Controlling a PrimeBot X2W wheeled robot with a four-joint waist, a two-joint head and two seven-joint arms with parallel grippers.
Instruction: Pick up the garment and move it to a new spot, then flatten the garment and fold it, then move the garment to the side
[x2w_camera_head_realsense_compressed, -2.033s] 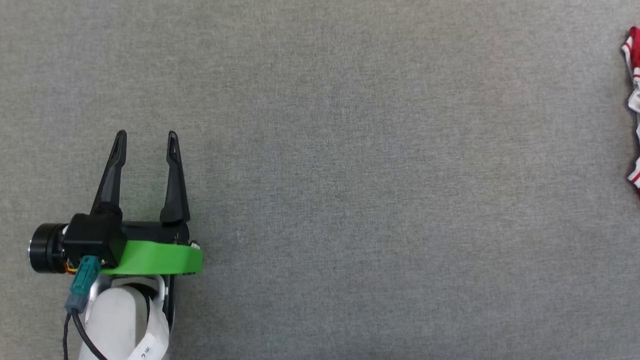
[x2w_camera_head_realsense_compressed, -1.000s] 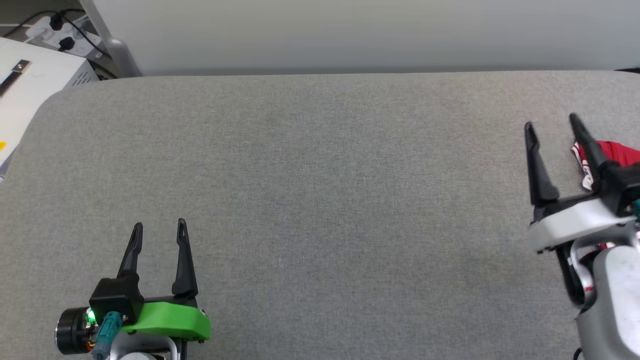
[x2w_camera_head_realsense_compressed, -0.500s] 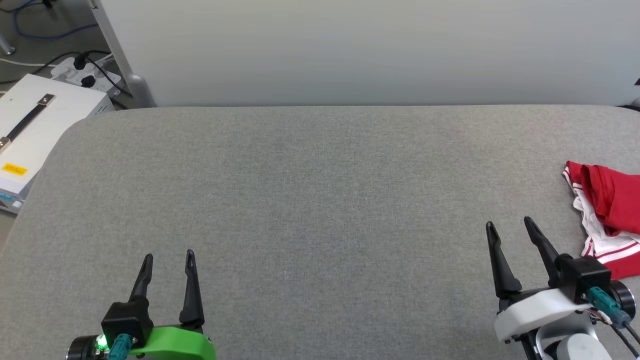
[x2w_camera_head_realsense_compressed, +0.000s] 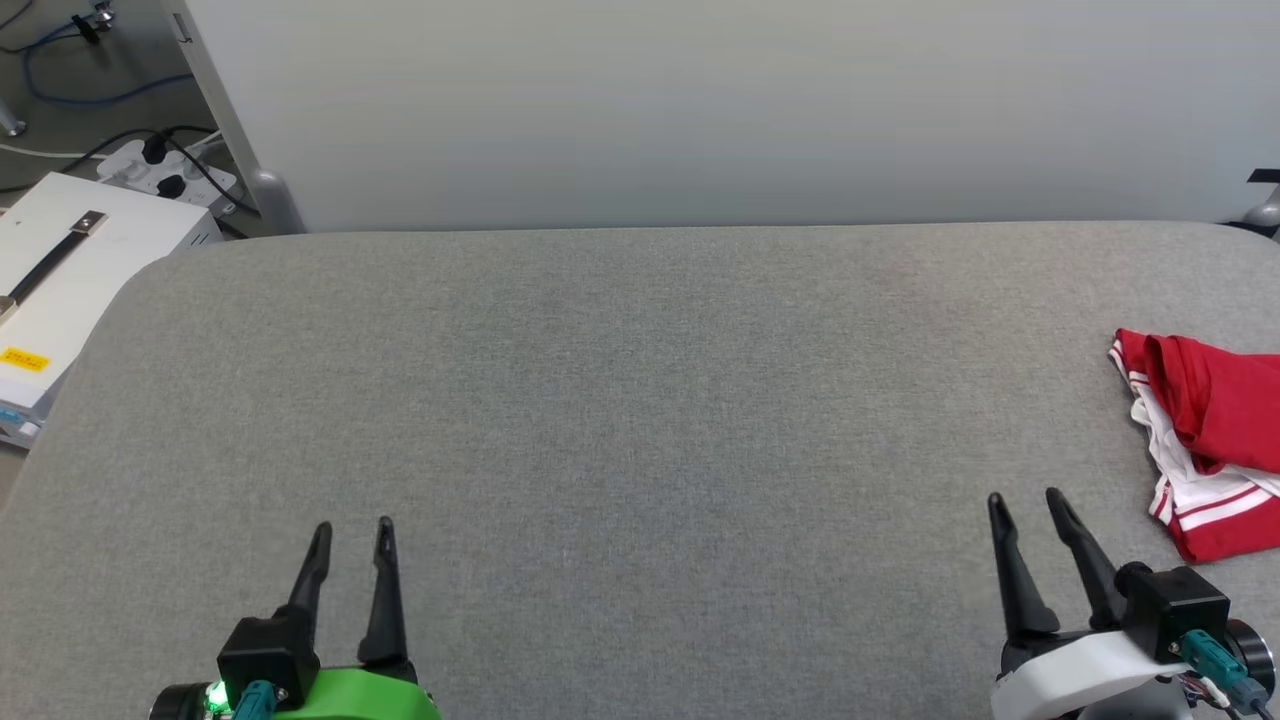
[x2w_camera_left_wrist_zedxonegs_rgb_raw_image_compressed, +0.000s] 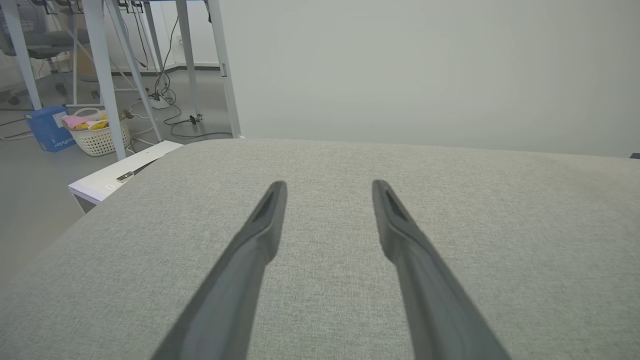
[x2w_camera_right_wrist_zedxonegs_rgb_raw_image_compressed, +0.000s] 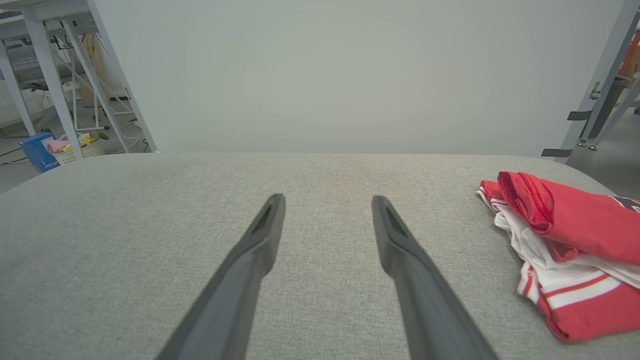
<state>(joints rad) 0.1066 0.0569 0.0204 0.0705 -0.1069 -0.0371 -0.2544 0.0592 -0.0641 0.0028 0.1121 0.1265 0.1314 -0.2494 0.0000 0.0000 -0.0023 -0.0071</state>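
Left claw (x2w_camera_head_realsense_compressed: 353, 524) sits low at the near left of the grey padded table (x2w_camera_head_realsense_compressed: 640, 380), its two dark fingers parted with nothing between them; right claw (x2w_camera_head_realsense_compressed: 1024, 496), at the near right, stands the same way, spread and empty over bare fabric; the shirt (x2w_camera_head_realsense_compressed: 1215, 410) lies folded by the table's right side, red over white with striped trim, beyond and to the right of the right claw and clear of it; I see a white box (x2w_camera_head_realsense_compressed: 70, 260) off the table's far left corner.
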